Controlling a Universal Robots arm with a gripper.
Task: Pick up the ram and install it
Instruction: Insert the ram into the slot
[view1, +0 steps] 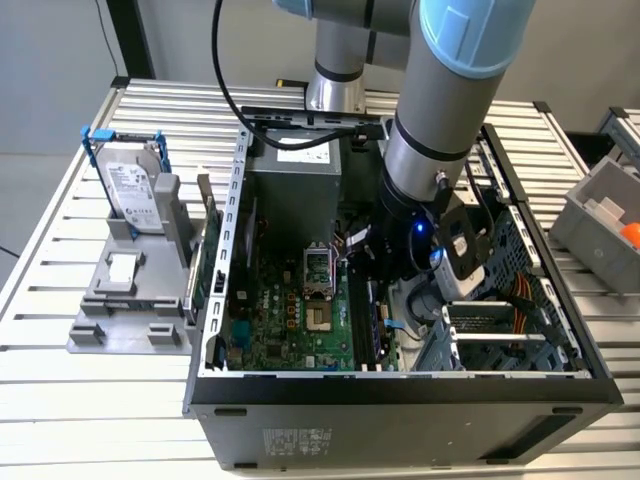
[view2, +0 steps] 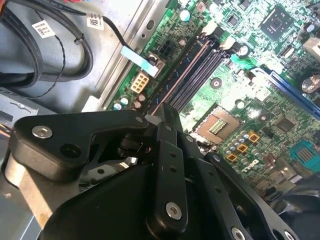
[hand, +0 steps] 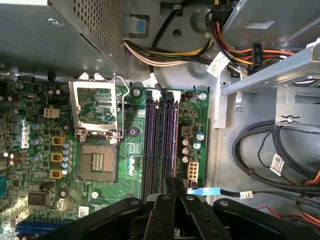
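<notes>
Slatted metal desk (view1: 60, 420), exterior view: carries an open black computer case (view1: 400, 400) with a large green motherboard (view1: 290, 320) lying flat inside. Toward the exterior view's left, a boxy silver hard drive (view1: 130, 185) stands in a grey fixture, well apart from the work. The grey-and-blue robot arm (view1: 450, 110) reaches down into the case. Its black pincer (view1: 375, 265) sits low over the board's long black memory slots (view1: 365, 320). The arm's own bulk hides the fingers and whatever they carry.

Second wrist view: pincer (view2: 159, 117) fingers pressed together, apparently pinching the near end of a thin, flat dark bluish-green circuit-board stick, the ram (view2: 182, 75). It is seen edge-on and runs along the outermost memory slot, on the side away from the silver square processor socket (view2: 217, 125).

First wrist view: pincer (hand: 174, 186) at the near end of the slot bank (hand: 150, 145); ram (hand: 172, 145) lined up with a slot on the side away from the socket.

Progress, as judged: pick-up done, stick brought to the slots and aligned. Seating is unconfirmed.

Obscured: the fingers cover the stick's near end. The edge-on angle leaves it unclear whether it rests in the slot or just above. The state of the slot's end latches is hard to make out.
</notes>
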